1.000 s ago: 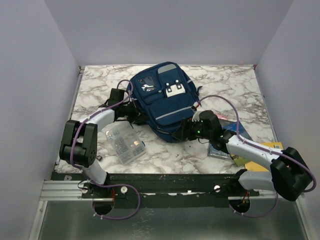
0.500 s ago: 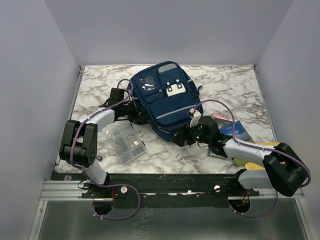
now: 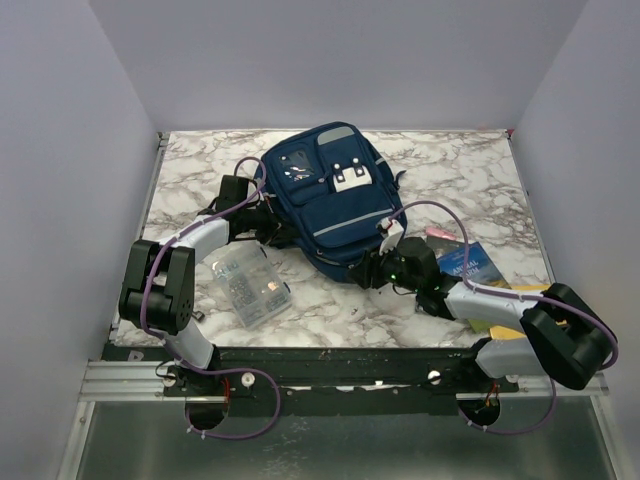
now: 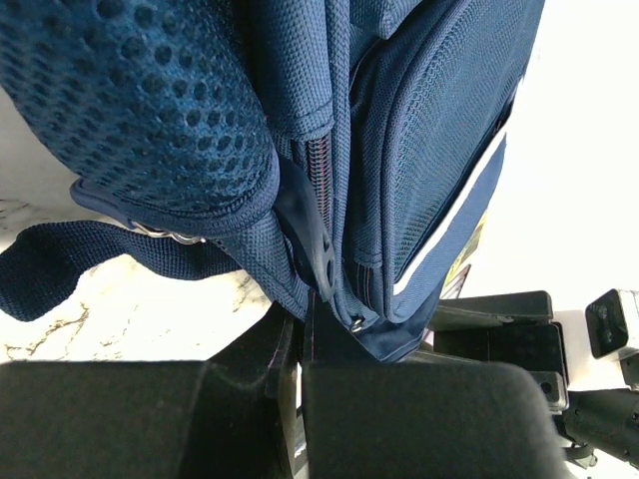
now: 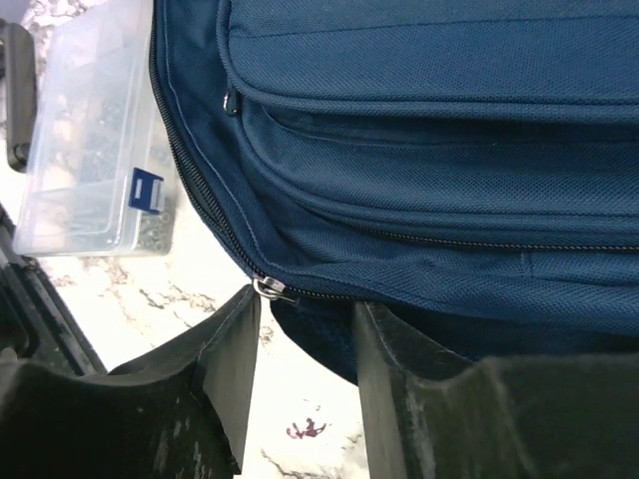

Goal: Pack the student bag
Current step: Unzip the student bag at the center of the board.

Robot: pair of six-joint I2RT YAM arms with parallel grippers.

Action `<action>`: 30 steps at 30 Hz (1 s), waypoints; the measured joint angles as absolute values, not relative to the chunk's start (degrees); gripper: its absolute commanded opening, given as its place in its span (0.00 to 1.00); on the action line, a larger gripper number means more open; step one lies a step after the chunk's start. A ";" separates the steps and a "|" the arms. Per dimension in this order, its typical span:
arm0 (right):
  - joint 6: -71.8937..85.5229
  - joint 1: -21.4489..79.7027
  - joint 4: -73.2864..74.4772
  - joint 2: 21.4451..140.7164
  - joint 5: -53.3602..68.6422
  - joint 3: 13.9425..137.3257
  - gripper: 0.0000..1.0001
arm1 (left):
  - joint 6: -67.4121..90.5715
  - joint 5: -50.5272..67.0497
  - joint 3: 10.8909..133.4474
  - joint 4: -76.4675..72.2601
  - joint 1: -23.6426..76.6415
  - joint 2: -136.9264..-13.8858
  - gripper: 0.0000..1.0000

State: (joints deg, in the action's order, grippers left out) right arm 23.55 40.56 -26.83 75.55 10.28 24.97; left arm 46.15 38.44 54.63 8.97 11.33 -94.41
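The navy student bag (image 3: 330,195) lies front-up on the marble table. My left gripper (image 3: 268,228) is at its left side, shut on a fold of the bag's edge fabric beside a zipper. In the left wrist view (image 4: 300,334) the jaws are pressed together on that fabric of the bag (image 4: 439,150). My right gripper (image 3: 368,270) is open at the bag's near bottom corner. In the right wrist view (image 5: 305,334) its fingers straddle the corner of the bag (image 5: 449,150), and a silver zipper pull (image 5: 270,289) touches the tip of the left finger.
A clear plastic box (image 3: 250,285) of small parts lies near the left arm and shows in the right wrist view (image 5: 90,150). A blue book (image 3: 470,262) and a yellow book (image 3: 520,295) lie under the right arm. A pink item (image 3: 440,233) lies beside them.
My right gripper has turned a little and begun to close at the corner with the zipper pull. The left arm has held still.
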 measured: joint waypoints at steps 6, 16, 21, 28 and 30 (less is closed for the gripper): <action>24.34 41.04 -27.09 74.98 7.77 24.86 0.15 | 46.41 38.87 54.63 8.32 11.38 -94.43 0.00; 25.93 41.47 -16.01 73.06 5.67 29.63 0.00 | 44.58 39.07 54.63 8.71 11.38 -94.19 0.28; 26.39 41.47 -7.86 72.12 4.38 32.49 0.00 | 39.05 36.56 54.63 10.79 11.62 -88.92 0.43; 25.76 41.41 -0.58 71.40 4.58 35.42 0.01 | 25.89 26.76 54.89 11.97 21.34 -74.65 0.47; 25.39 41.41 0.67 70.98 4.91 36.12 0.01 | 20.23 25.50 54.92 11.68 26.96 -72.49 0.48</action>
State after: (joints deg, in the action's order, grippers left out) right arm 25.39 41.41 0.67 70.98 4.91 36.12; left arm 20.23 25.50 54.92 11.68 26.96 -72.49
